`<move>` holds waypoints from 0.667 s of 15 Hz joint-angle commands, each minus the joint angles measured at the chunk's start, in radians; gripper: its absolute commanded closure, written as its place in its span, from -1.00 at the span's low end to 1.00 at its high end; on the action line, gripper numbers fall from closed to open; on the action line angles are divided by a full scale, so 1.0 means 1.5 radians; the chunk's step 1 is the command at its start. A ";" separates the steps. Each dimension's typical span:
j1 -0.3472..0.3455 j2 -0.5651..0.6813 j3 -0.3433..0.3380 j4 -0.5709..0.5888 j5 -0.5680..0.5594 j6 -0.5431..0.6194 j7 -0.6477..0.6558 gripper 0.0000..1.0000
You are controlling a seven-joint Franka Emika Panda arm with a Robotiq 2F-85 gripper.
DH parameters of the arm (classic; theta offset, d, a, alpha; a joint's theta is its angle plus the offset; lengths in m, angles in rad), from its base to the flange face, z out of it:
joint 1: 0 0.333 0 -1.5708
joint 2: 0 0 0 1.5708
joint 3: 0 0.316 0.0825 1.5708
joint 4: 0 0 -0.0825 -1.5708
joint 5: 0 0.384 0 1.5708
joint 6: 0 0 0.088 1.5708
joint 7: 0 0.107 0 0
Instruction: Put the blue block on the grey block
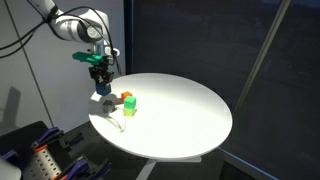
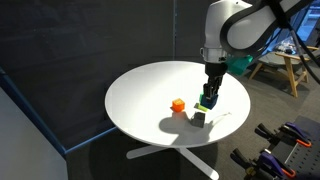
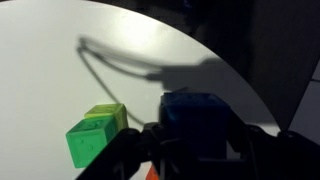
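Observation:
My gripper (image 1: pixel 100 80) is shut on the dark-blue block (image 3: pixel 195 120), which sits between the black fingers in the wrist view. In both exterior views the gripper (image 2: pixel 210 95) hangs right over the grey block (image 1: pixel 102 98), which stands near the table edge (image 2: pixel 200 118). The blue block does not touch the grey one. The grey block is hidden in the wrist view.
A green cube (image 1: pixel 129 106), on top of a yellow-green one, and an orange cube (image 1: pixel 126 97) stand close beside the grey block on the round white table (image 1: pixel 190 115). The green cube also shows in the wrist view (image 3: pixel 97 135). The orange cube shows in an exterior view (image 2: pixel 178 104). Dark panels stand behind part of the table.

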 commanded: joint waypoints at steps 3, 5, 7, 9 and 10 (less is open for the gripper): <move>-0.001 0.028 -0.005 0.026 -0.026 0.001 -0.007 0.39; -0.001 0.036 -0.006 0.036 -0.031 -0.001 -0.005 0.39; 0.000 0.044 -0.006 0.043 -0.037 -0.002 -0.004 0.39; 0.002 0.052 -0.005 0.050 -0.040 -0.002 -0.003 0.39; 0.002 0.057 -0.005 0.052 -0.042 -0.002 -0.002 0.39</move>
